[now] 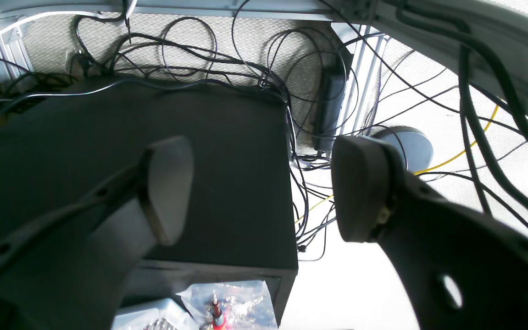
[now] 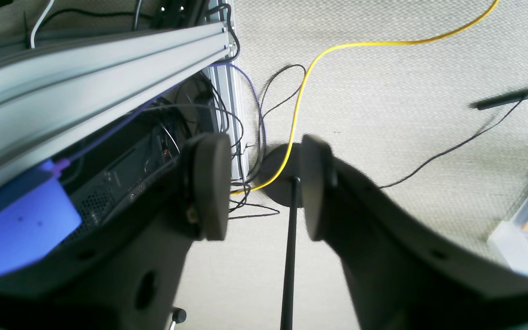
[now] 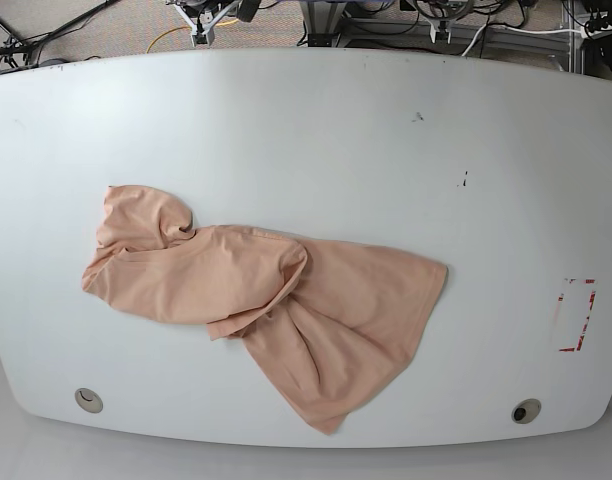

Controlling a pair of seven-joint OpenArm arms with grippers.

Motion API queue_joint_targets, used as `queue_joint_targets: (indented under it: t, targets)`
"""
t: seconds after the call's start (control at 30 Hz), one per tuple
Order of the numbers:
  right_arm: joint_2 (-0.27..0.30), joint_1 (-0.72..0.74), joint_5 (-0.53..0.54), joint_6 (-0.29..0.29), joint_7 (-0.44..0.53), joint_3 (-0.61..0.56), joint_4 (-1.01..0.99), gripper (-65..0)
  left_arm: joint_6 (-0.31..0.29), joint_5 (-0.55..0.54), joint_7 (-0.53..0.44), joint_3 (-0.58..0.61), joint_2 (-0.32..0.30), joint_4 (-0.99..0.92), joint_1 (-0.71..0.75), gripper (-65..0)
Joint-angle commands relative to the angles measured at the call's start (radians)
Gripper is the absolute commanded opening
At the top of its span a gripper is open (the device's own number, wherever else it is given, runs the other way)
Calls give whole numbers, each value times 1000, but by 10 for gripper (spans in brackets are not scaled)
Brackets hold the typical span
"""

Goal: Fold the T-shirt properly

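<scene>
T-shirt: crumpled on table, apart from both grippers. Left gripper: spread, empty. Right gripper: spread, empty.

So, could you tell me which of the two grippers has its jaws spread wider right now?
The left gripper: its jaws stand far apart over the black box, while the right gripper shows a narrower gap.

The crumpled peach-pink cotton T-shirt lies on the wide white table, left of centre and toward the near edge, one part folded over its middle. A small red-outlined rectangle mark sits on the table well to its right. Two round holes sit near the table's near corners.
</scene>
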Motion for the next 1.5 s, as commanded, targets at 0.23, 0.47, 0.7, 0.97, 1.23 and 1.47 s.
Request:
queue_joint_targets:
  t: [0.23, 0.47, 0.7, 0.97, 1.23, 1.47]
  targets:
    - [-17, -1, 1, 5, 6, 0, 4, -415, -4, -1, 4, 2, -10, 7, 34, -217]
    - [-17, 1, 1, 5, 6, 0, 7, -417, -4, -2, 3, 2, -10, 8, 35, -217]
    - [-17, -10, 7, 5, 59, 2, 9, -417, -4, -7, 1, -2, -12, 139, 97, -217]
    - [-35, -102, 9, 5, 72, 2, 110, -419, -4, -8, 3, -4, -12, 317, 204, -217]
    - [-77, -245, 9, 7, 70, 2, 312, -419, -4, -8, 3, -4, -12, 527, 353, -218]
    - [-124, -378, 10, 10, 70, 5, 498, -419, -5, -8, 3, -5, -12, 792, 525, -217]
